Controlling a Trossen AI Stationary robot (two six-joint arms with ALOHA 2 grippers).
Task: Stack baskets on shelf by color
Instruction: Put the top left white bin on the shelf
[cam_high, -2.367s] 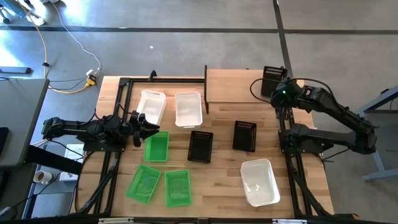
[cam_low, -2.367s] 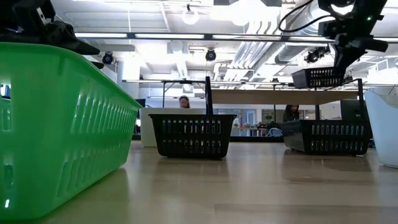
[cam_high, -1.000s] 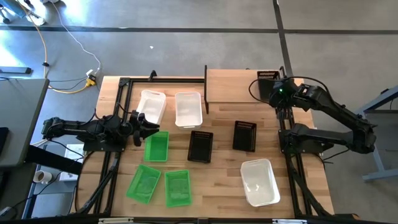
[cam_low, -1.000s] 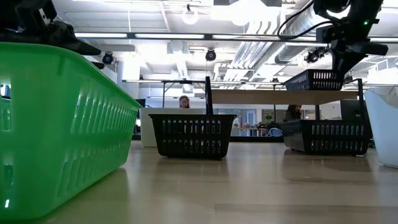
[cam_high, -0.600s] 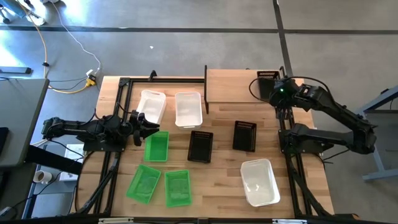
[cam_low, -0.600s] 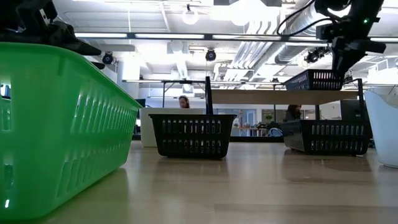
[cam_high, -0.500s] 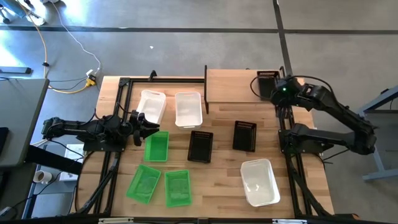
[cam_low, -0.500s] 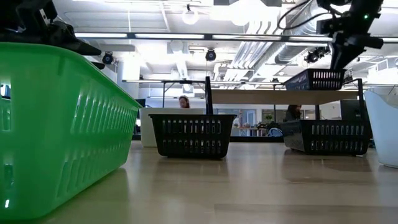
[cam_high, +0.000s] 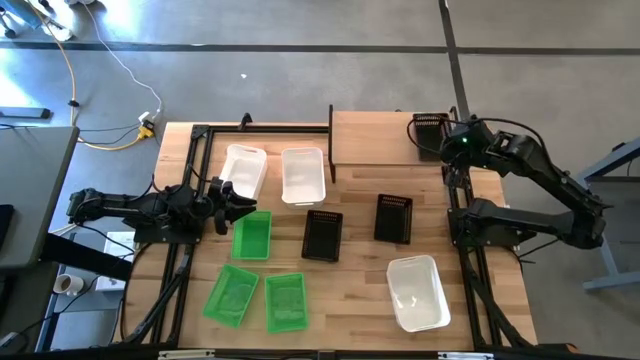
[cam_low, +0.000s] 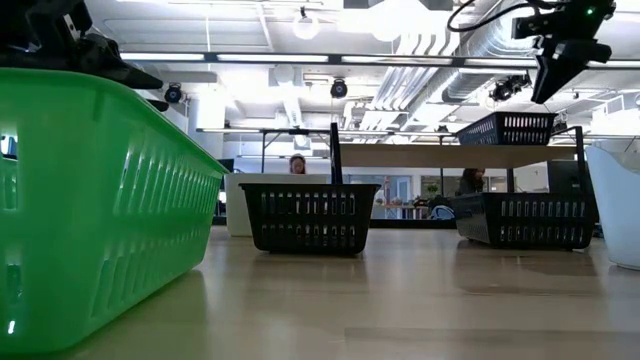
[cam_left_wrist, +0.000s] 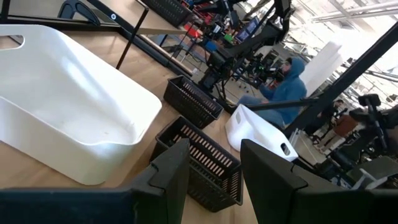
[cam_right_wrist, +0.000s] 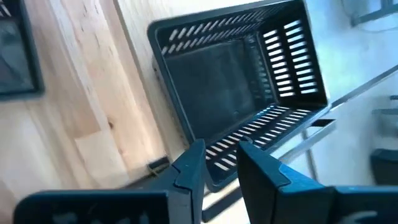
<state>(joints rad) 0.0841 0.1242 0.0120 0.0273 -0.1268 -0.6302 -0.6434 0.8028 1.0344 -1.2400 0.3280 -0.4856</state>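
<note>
High view first. What sits on the shelf (cam_high: 378, 138)?

– One black basket (cam_high: 429, 133), at the shelf's right end. Part of it hides under the right arm.

– Is the right gripper (cam_right_wrist: 217, 163) holding it?

– No. In the right wrist view its two dark fingers (cam_right_wrist: 191, 168) stand a little apart, with only air between them. The basket lies past the tips, and its far corner hangs over the shelf edge. In the low view the gripper is up above the basket, not touching.

– Where are the other baskets?

– On the table (cam_high: 360, 290). Two more black ones (cam_high: 322, 235) lie in the middle, side by side but apart. Two white baskets (cam_high: 303, 176) sit near the shelf's left leg. A third white one (cam_high: 417, 291) is near the front right. Three green baskets (cam_high: 252, 235) are on the left.

– And the left gripper (cam_high: 238, 201)?

– It waits raised, at the upper edge of the top green basket. In the left wrist view its fingers are spread, holding nothing.

– Why is the low view so hard to read?

– A green basket wall (cam_low: 100, 200) fills the left side, cut off by the edge. A person (cam_low: 297, 164) far behind is tiny.
</note>
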